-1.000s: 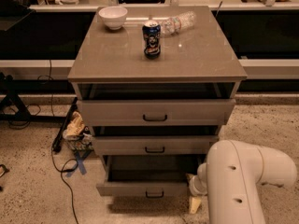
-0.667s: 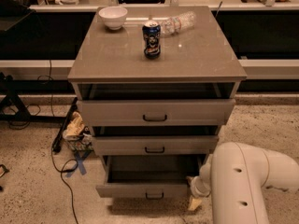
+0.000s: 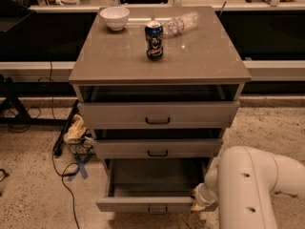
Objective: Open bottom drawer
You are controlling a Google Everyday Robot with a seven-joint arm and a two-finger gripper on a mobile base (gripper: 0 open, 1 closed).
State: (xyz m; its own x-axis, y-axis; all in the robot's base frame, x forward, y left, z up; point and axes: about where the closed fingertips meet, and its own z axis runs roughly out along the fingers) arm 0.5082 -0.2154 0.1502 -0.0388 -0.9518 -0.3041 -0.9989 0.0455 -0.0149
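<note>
The bottom drawer point(image 3: 143, 203) of the grey-taupe cabinet point(image 3: 114, 61) is pulled well out, with its bare inside showing. Its narrow front carries a small black bar handle point(image 3: 157, 209) near the frame's lower edge. My gripper point(image 3: 199, 200) is low at the right end of that drawer front, in view beside my white arm point(image 3: 252, 190). The middle drawer point(image 3: 157, 148) and the top drawer point(image 3: 157, 114) each stand slightly out.
On the cabinet top stand a white bowl point(image 3: 114, 17), a blue can point(image 3: 154, 40) and a clear plastic bottle point(image 3: 181, 23) lying down. Cables point(image 3: 62, 171) and a crumpled bag point(image 3: 76, 130) lie on the speckled floor to the left. Dark shelving runs behind.
The bottom drawer front has come further out toward the camera. My arm has shifted slightly right and down with it.
</note>
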